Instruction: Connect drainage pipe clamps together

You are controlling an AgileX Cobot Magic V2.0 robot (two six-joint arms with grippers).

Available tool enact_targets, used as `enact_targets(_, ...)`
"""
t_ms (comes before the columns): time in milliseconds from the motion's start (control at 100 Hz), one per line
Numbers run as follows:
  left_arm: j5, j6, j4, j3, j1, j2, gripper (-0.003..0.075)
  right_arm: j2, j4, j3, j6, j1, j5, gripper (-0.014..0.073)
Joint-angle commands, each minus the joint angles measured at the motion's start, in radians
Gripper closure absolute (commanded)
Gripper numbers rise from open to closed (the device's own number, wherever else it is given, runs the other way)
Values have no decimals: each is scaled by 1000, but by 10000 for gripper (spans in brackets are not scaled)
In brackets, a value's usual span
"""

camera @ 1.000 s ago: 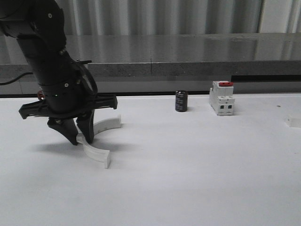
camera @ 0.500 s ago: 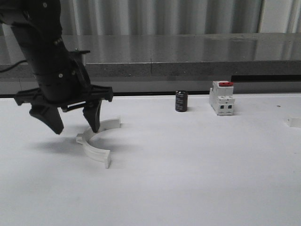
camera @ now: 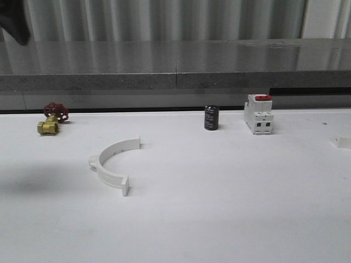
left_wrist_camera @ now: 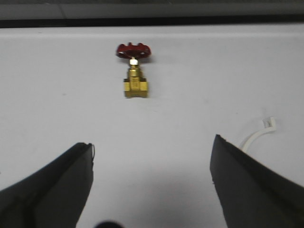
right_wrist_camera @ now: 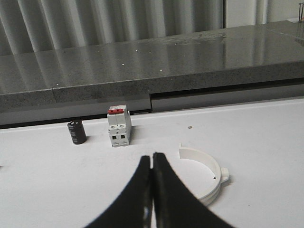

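One white half-ring drainage pipe clamp (camera: 112,161) lies flat on the white table left of centre, its open side facing right, with nothing touching it. In the left wrist view one of its ends (left_wrist_camera: 259,135) peeks out beside the right finger. My left gripper (left_wrist_camera: 153,141) hangs open above the table, nothing between its fingers (left_wrist_camera: 61,180). A second half-ring clamp (right_wrist_camera: 206,175) lies flat just beside my right gripper (right_wrist_camera: 152,156), which is shut and empty and apart from the clamp.
A brass valve with a red handwheel (camera: 52,120) sits at the back left. A black cylinder (camera: 211,118) and a white red-topped breaker (camera: 259,113) stand at the back. A small white piece (camera: 343,142) shows at the right edge. A dark part of my left arm (camera: 13,22) is at the top left.
My left gripper opened off the left clamp, rose, and drew away up and to the left. The clamp stayed on the table and the valve came into sight.
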Motion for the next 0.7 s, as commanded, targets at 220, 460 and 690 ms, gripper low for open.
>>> enact_targets(220,-65,108,-102,245,126,-404,207,-19,-8,-20,-5,-4,-84,661)
enact_targets(460,-63,108,-99,483,126,-676,207,-19,-8,-20,-5,-4,-85,661)
enact_targets(690,-60,108,-94,648,126,-870,207,-19,-8,-20,-5,-4,-85,661)
